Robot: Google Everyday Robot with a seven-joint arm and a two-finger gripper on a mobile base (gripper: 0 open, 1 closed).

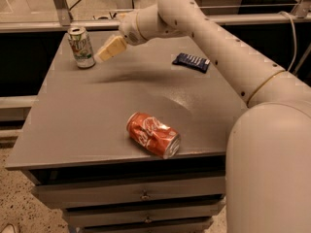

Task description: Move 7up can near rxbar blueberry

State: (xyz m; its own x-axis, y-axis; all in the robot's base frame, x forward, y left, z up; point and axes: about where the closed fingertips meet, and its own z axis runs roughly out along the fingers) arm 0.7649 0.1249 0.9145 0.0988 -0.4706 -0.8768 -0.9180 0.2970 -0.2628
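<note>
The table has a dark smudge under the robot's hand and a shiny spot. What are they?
In the camera view, the dark smudge is the shadow of the arm and gripper, which hangs above the table beside the 7up can; the pale shiny patch beyond the red cola can is light glaring off the tabletop.

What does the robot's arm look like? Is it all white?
Mostly! The arm is fat, round and creamy white, with thin gold rings at its joints and tiny dark dots along one side. Its tool, hovering beside the 7up can, is pale yellowish tan.
</note>
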